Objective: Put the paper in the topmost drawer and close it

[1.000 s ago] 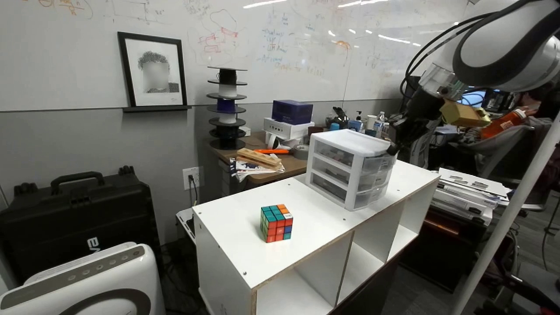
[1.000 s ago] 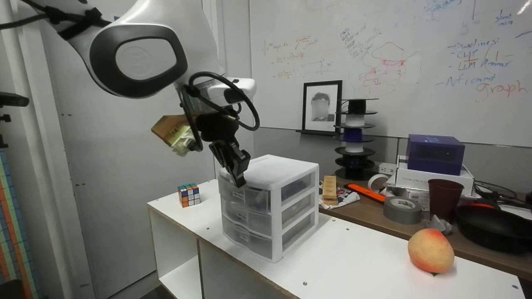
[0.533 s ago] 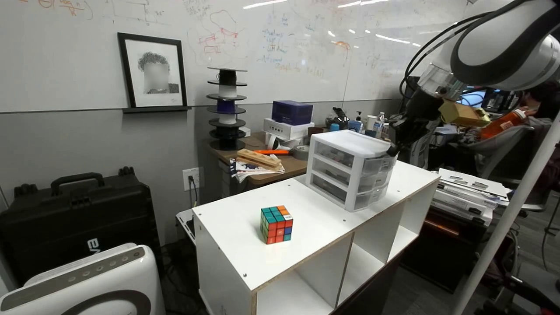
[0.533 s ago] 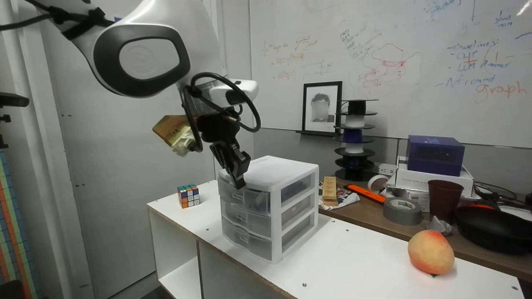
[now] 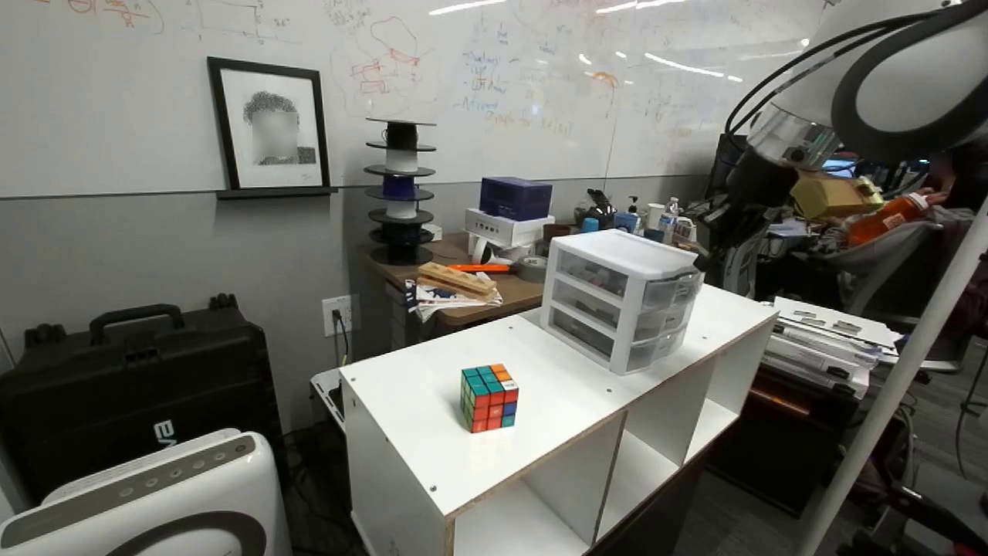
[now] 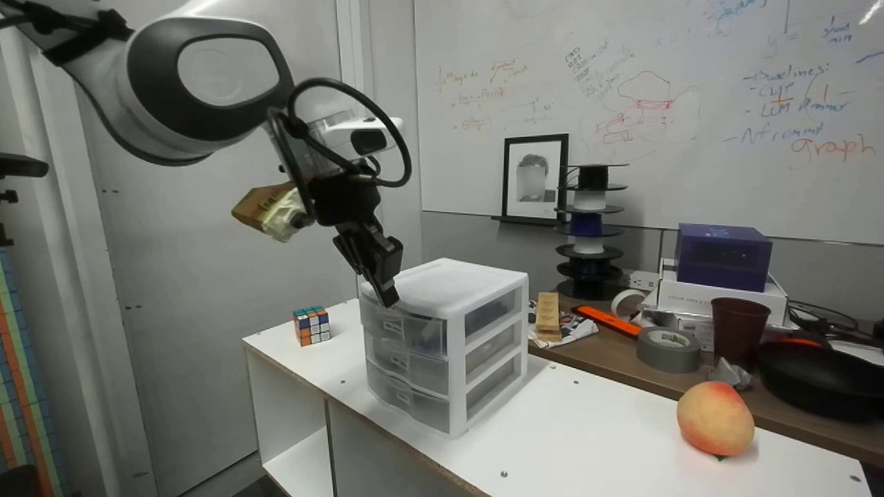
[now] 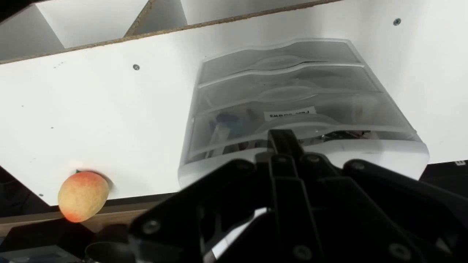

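The pincer hangs at the front of the topmost drawer, fingers together, seemingly empty; whether they touch its lip I cannot tell. What looks like the paper, a crumpled wad, lies on the brown desk, past the edge of the white desk near the corner with the peach. Opening is probably in hand: next, hook the lip and draw it out towards the front edge.

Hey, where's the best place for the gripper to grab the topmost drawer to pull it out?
Likely the curved lip midway along the front of the topmost drawer, coming from the front and above. It bows outward, and the wrist view shows a gap between it and the unit's white top, probably room to hook in.
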You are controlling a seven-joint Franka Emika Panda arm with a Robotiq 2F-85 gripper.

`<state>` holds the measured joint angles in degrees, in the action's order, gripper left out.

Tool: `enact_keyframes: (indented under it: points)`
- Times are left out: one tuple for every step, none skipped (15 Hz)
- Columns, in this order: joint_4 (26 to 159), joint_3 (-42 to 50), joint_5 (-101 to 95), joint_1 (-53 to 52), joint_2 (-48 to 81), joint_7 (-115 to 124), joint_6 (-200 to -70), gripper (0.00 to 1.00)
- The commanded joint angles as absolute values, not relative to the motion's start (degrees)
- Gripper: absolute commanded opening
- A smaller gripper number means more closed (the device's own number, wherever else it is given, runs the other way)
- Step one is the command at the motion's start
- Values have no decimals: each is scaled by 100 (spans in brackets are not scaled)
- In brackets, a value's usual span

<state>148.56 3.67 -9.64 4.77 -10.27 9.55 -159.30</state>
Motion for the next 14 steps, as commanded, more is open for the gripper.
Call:
enact_keyframes:
  points:
    - [15498,54,-1233,645,-2045,1309,-15761,2]
    - [15642,71,-989,540,-2238,1142,-15658,3]
    - [15762,42,-884,482,-2433,1070,-15515,6]
    - [15890,79,-677,351,-2604,921,-15385,29]
    - [16003,127,-502,235,-2757,779,-15280,31]
    - [16081,152,-356,139,-2889,670,-15157,34]
    - [15798,157,-194,26,-2769,558,-14917,40]
    - [15847,18,-417,301,-2519,778,-15193,22]
    - [15833,23,-312,220,-2606,709,-15072,31]
    - [15814,22,-270,176,-2651,687,-15010,39]
    - [15807,22,-259,159,-2666,677,-14985,41]
    - [15807,26,-256,156,-2667,668,-14980,41]
    - [15807,31,-254,156,-2666,661,-14978,40]
    - [15807,35,-253,156,-2666,654,-14977,41]
